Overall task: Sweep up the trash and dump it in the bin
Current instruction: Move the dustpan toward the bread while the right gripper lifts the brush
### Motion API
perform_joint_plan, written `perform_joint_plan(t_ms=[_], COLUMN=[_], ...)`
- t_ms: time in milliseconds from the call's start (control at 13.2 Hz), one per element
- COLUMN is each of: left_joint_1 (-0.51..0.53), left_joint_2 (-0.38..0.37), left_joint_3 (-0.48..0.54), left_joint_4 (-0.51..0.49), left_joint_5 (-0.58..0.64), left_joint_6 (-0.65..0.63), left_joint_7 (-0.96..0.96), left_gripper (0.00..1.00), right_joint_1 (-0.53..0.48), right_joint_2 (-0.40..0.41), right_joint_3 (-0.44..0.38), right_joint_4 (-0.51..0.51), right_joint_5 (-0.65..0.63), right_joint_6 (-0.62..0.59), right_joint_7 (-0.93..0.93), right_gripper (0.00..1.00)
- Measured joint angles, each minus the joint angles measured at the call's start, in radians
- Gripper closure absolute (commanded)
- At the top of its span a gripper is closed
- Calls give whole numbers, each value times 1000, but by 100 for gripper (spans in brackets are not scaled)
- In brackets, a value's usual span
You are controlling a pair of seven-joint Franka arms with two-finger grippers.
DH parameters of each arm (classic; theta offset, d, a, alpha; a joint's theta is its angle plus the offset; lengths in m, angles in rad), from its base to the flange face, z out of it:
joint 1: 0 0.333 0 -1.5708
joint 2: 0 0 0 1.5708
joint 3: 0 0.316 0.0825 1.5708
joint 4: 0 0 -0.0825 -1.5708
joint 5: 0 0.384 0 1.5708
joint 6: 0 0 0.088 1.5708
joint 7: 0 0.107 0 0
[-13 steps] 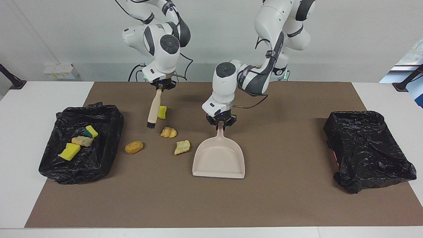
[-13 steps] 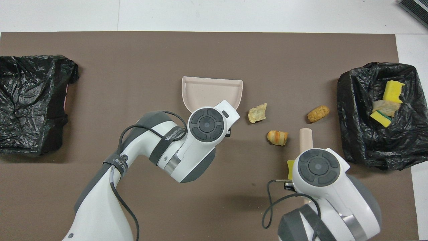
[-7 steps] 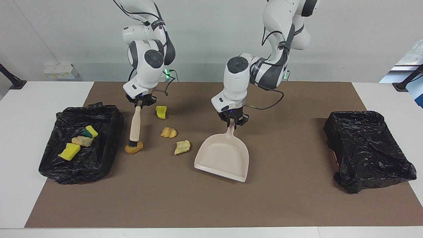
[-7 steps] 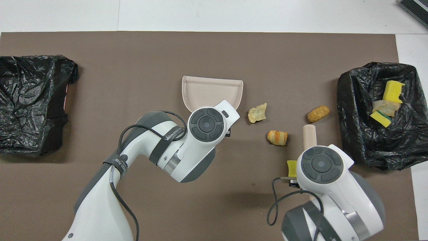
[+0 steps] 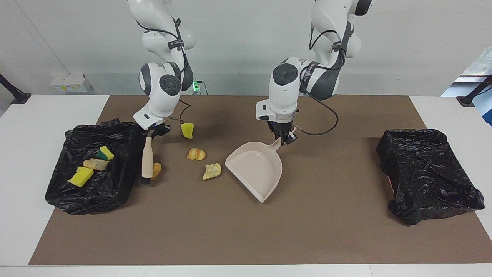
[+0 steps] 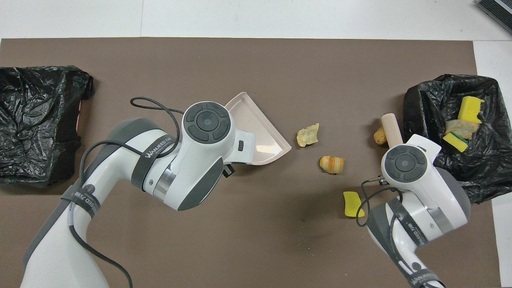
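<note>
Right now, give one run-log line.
left gripper: holds dustpan | right gripper: holds brush beside bun | bin

The dustpan looks like smooth beige plastic with a faint sheen. The brush has a smooth pale handle and dark bristles. 2 bins wear crinkled, glossy black plastic bags. The mat is matt brown, faintly grainy. The sponge pieces look porous and dull; the bread bits look rough and crusty.
</note>
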Motion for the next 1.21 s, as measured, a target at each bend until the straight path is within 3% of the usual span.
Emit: perform_joint_plan(t_ms=[756, 1058, 1210], left_joint_1=[-34, -51, -58], left_joint_2=[-26, -60, -81], left_joint_3=[-17, -21, -21], left_joint_4=[-84, -150, -185], left_joint_5=[0, 0, 0], left_joint_6=[58, 105, 128], left_joint_7=[166, 226, 233], left_gripper=[100, 100, 100], right_joint_1=[224, 184, 119], right_joint_2=[11, 11, 18], right_joint_3=[16, 2, -4], right_joint_4=[37, 179, 215], right_joint_5=[280, 278, 211], right_joint_6=[-21, -182, -203], right_joint_7=[-99, -99, -111], right_gripper=[100, 100, 100])
